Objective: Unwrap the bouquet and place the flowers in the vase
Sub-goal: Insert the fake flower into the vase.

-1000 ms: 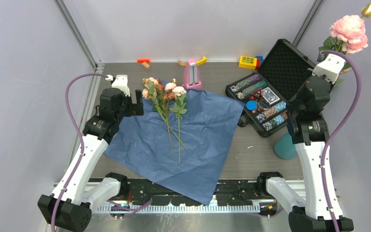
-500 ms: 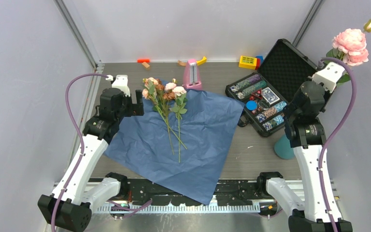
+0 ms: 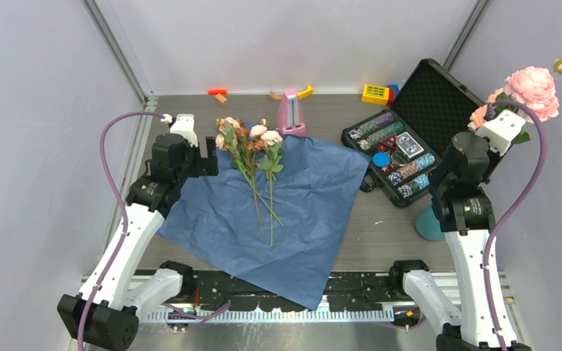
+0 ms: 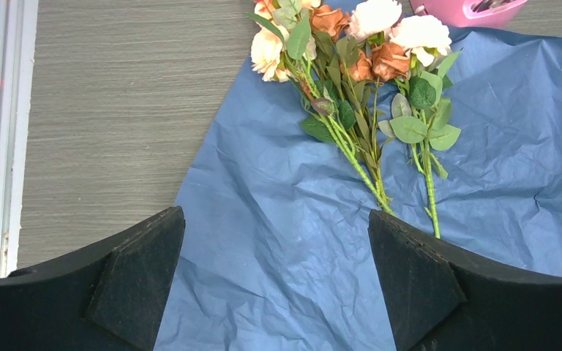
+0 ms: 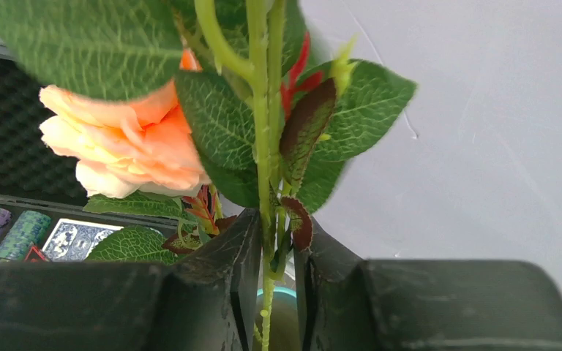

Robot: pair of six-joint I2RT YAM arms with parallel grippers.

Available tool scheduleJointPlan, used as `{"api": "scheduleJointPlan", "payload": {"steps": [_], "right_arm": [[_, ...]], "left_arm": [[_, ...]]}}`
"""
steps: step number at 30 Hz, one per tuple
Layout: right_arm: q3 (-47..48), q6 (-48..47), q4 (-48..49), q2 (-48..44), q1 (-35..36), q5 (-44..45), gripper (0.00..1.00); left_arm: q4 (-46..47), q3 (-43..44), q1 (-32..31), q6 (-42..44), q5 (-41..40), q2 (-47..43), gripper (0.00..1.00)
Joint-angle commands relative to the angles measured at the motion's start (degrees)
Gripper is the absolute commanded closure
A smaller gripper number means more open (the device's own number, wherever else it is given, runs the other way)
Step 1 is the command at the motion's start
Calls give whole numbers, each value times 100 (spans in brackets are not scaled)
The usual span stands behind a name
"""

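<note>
the left claw (image 4: 275,216) is hanging wide open over the blue paper (image 3: 293,212), and bare paper is lying free between it and the flowers (image 3: 252,157). the pink metronome (image 3: 290,111) is crowding in just behind the blooms. at the right, the open case (image 3: 402,146) and the side wall (image 3: 556,219) are hemming in the vase (image 3: 428,223), with the right arm (image 3: 468,212) covering most of it.

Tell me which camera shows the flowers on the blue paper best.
Top external: the flowers lie whole, blooms to stem ends, on the blue paper. Left wrist shows blooms closer, but the left tool hides lower stems. Right wrist misses them.
</note>
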Motion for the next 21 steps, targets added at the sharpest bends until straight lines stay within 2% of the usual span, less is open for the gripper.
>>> {"api": "scheduleJointPlan", "payload": {"steps": [1, 9, 13, 21], "right_arm": [[-15, 357, -62, -79, -14, -9, 71], [-47, 606, -272, -196, -15, -150, 55], [-122, 721, -435, -419, -15, -362, 43], [215, 1071, -1513, -669, -8, -1102, 31]], "left_arm": [[245, -9, -2, 22, 52, -132, 0], [245, -12, 1, 22, 56, -122, 0], [245, -22, 2, 22, 60, -120, 0], [245, -22, 2, 22, 69, -128, 0]]}}
